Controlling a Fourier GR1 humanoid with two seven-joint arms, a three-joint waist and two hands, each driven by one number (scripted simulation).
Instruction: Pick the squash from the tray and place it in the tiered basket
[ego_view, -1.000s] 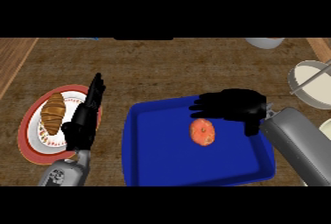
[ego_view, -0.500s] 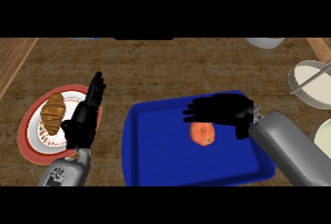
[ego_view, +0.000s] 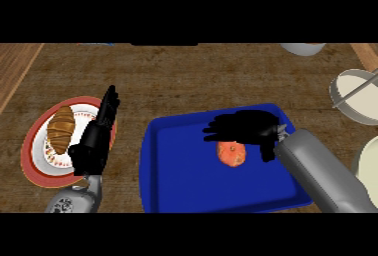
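no text, label, brand or number can be read anywhere here; the plate (ego_view: 33, 165) has a patterned rim, but it holds no letters that can be made out.

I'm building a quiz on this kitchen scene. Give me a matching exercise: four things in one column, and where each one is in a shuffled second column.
Things:
1. squash
2. croissant
3. right hand
4. left hand

Places:
A. over the plate's right edge
B. lying on the blue tray
C. above the tray, just over the squash
D. on the red-rimmed plate

Pairs: 1-B, 2-D, 3-C, 4-A
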